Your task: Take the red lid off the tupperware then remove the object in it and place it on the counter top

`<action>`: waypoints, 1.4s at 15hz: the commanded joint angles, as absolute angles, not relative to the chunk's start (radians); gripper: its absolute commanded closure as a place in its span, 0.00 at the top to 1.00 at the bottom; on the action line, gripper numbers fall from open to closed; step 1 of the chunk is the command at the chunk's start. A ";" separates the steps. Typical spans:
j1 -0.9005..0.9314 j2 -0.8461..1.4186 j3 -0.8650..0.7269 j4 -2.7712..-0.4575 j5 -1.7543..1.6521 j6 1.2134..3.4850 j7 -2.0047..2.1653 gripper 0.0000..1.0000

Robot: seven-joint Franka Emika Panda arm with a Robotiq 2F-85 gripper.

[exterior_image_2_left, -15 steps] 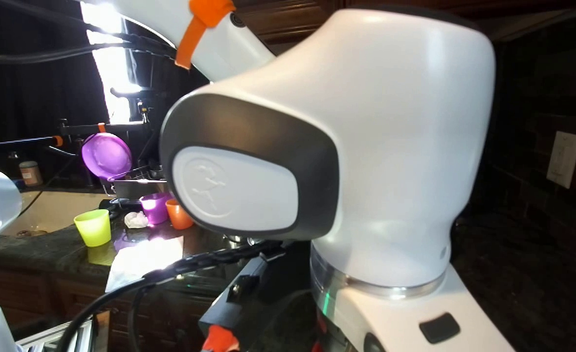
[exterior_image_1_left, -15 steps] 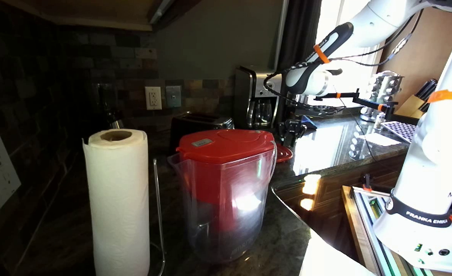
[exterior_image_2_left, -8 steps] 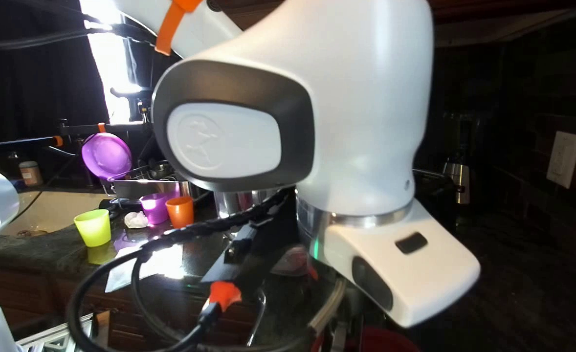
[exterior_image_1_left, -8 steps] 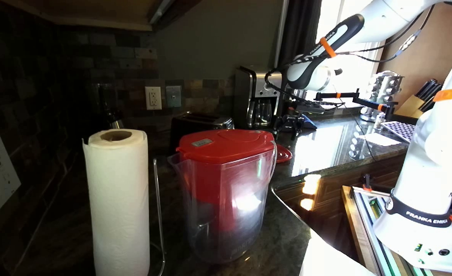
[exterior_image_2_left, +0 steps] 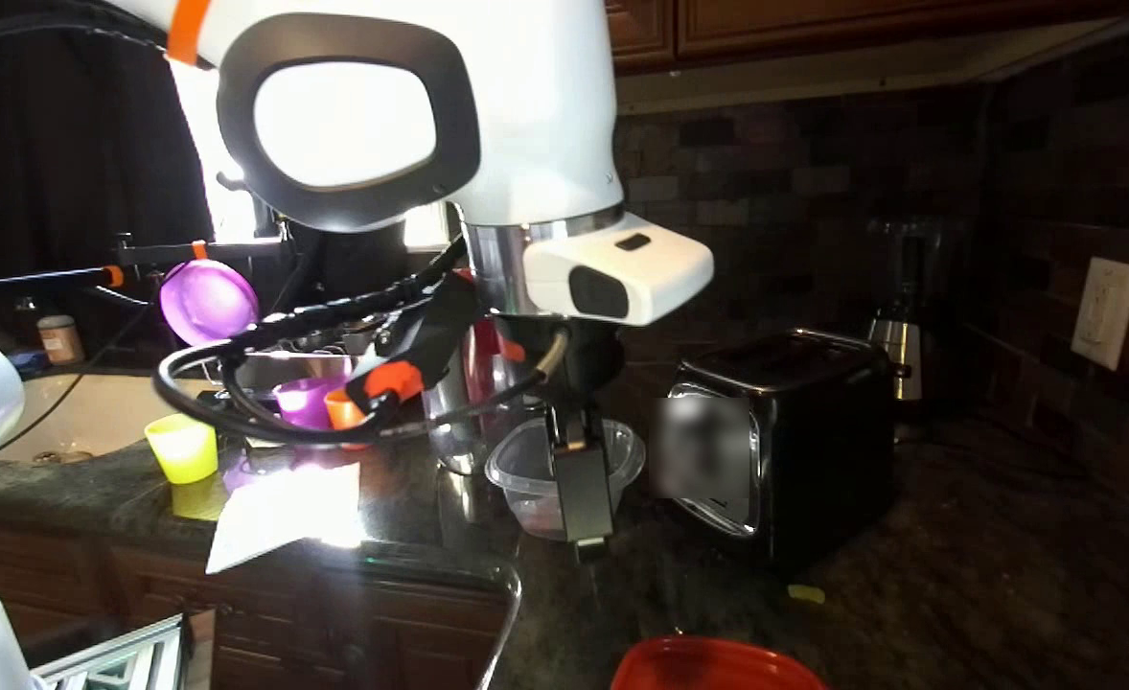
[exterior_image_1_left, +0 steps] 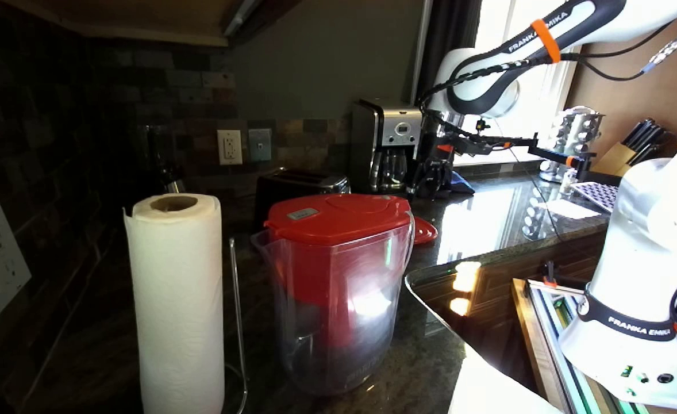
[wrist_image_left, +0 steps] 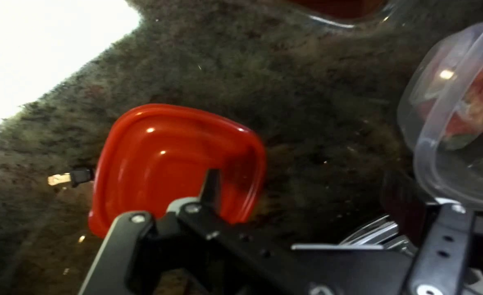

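The red lid (wrist_image_left: 155,159) lies flat on the dark counter top (wrist_image_left: 303,86), apart from the tupperware (wrist_image_left: 428,155). It also shows at the bottom of an exterior view (exterior_image_2_left: 718,666). The clear tupperware (exterior_image_2_left: 531,489) is uncovered, and a reddish object (wrist_image_left: 481,100) sits inside it. My gripper (wrist_image_left: 309,192) is open with nothing between its fingers. In the wrist view its left finger overlaps the lid's image, and its right finger is by the tupperware's rim. In an exterior view the gripper (exterior_image_2_left: 584,498) hangs in front of the tupperware; contact cannot be told.
A black toaster (exterior_image_2_left: 814,460) stands close beside the tupperware. A clear pitcher with a red top (exterior_image_1_left: 338,276) and a paper towel roll (exterior_image_1_left: 179,305) stand near the counter's corner. A steel cylinder (exterior_image_2_left: 457,431) and coloured cups, including a yellow one (exterior_image_2_left: 183,448), are beyond.
The arm has drawn away from the red lid toward the tupperware, shrinking in an exterior view. Toaster, tupperware and lid have come into sight there. The lid stays on the counter.
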State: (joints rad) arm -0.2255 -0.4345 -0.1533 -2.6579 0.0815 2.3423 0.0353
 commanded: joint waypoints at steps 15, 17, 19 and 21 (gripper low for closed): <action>0.052 -0.317 -0.018 -2.588 0.063 2.383 -0.154 1.00; 0.052 -0.281 -0.021 -2.573 0.066 2.400 -0.181 1.00; 0.052 -0.245 -0.020 -2.563 0.066 2.427 -0.200 1.00; 0.053 -0.216 -0.016 -2.557 0.066 2.457 -0.212 1.00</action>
